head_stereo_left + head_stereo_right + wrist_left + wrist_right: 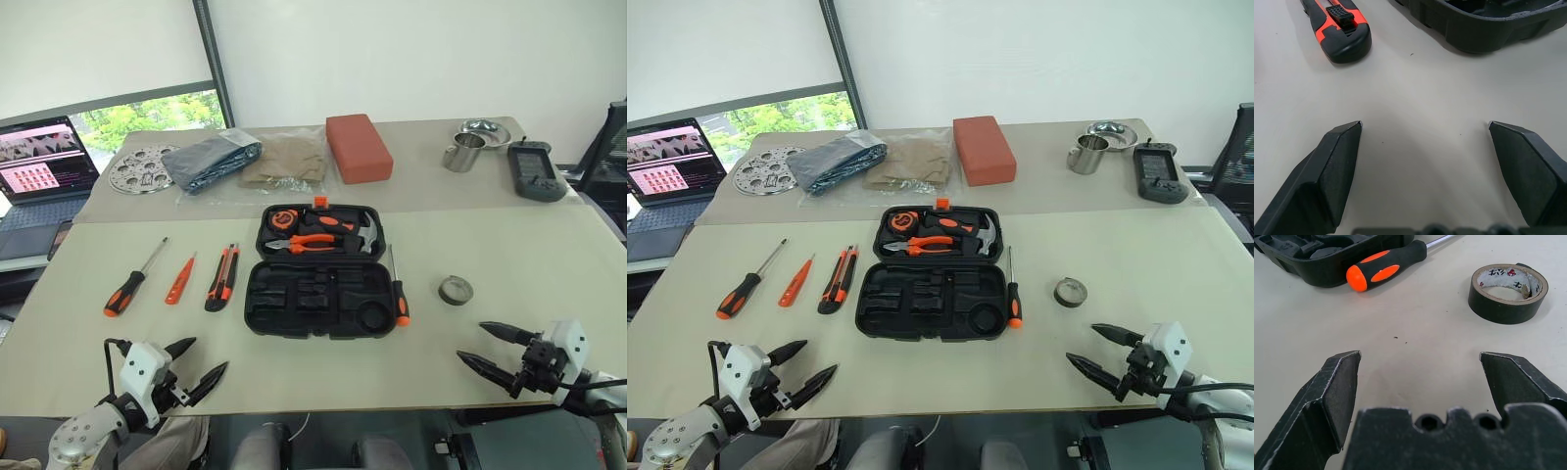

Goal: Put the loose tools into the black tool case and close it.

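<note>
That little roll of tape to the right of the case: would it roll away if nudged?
Probably not: the tape roll lies flat on the table, so it should slide rather than roll. It looks thin and hollow, so likely light. Tipped onto its edge, it could roll.

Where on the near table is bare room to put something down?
Bare: the near edge between both grippers, below the case, and right of the tape roll. Crowded: left of the case, where two screwdrivers and the knife lie close.
</note>
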